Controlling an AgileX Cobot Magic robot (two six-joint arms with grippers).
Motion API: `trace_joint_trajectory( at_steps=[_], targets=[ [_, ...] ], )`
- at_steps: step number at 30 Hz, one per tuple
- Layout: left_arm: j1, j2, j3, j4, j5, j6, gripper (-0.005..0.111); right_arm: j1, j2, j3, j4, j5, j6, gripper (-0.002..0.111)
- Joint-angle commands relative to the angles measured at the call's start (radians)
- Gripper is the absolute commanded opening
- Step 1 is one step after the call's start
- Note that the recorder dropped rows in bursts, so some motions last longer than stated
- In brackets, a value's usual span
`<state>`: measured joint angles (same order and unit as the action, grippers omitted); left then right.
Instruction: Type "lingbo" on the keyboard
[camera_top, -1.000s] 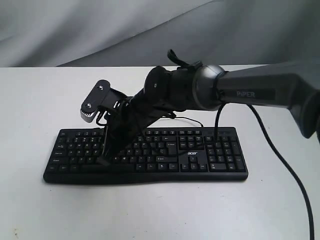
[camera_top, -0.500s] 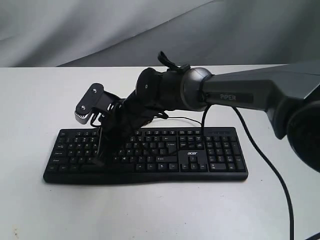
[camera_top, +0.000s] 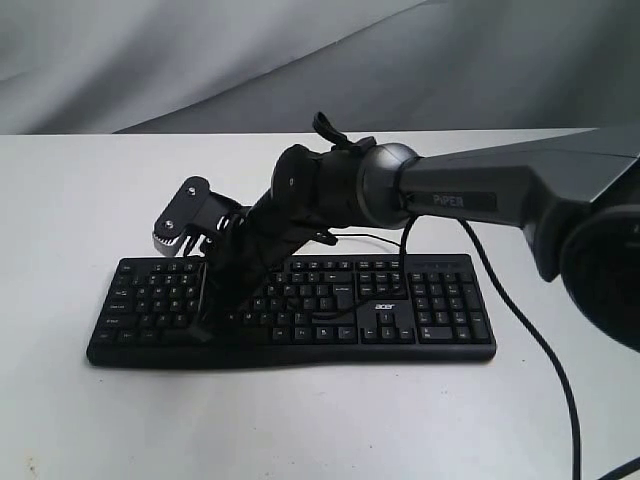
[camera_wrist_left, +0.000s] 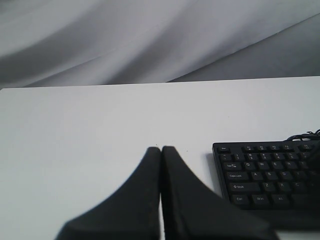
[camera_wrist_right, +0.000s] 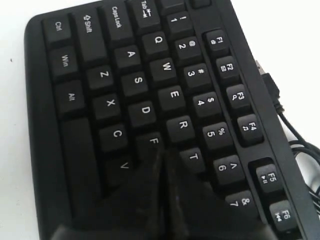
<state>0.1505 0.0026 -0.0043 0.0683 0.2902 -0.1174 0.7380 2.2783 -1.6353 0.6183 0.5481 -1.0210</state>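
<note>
White counter (camera_top: 80, 200), grey draped cloth (camera_top: 150, 60) behind. The keyboard (camera_top: 420, 310) lies flat, right pincer (camera_wrist_right: 162, 157) pressed together at its keys, left pincer (camera_wrist_left: 161, 150) together too, over the counter.

The exterior camera stands at the near side of the table (camera_top: 80, 200), raised a little, facing the far grey backdrop (camera_top: 150, 60) with the keyboard (camera_top: 330, 305) mid-frame. The left wrist camera sits low, left of the keyboard, looking toward the far side past the left gripper (camera_wrist_left: 161, 150). The right wrist camera hangs close over the keys (camera_wrist_right: 145, 110) (legends fill it), behind the right gripper (camera_wrist_right: 162, 157). All three share the keyboard's left end.
</note>
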Motion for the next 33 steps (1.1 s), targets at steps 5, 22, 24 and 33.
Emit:
trace_joint_trajectory(
  at_steps=[5,22,24,33],
  targets=[
    [0.002,-0.003,0.004,-0.008,-0.005,-0.004,0.001,0.003,-0.003,-0.007,-0.002,-0.005,0.001,0.0],
    [0.002,-0.003,0.004,-0.008,-0.005,-0.004,0.001,0.003,-0.003,-0.007,-0.005,-0.022,0.001,0.0],
    [0.002,-0.003,0.004,-0.008,-0.005,-0.004,0.001,0.003,-0.003,-0.007,-0.005,-0.022,0.001,0.0],
    [0.002,-0.003,0.004,-0.008,-0.005,-0.004,0.001,0.003,0.003,-0.007,-0.002,-0.035,0.001,0.0]
  ],
)
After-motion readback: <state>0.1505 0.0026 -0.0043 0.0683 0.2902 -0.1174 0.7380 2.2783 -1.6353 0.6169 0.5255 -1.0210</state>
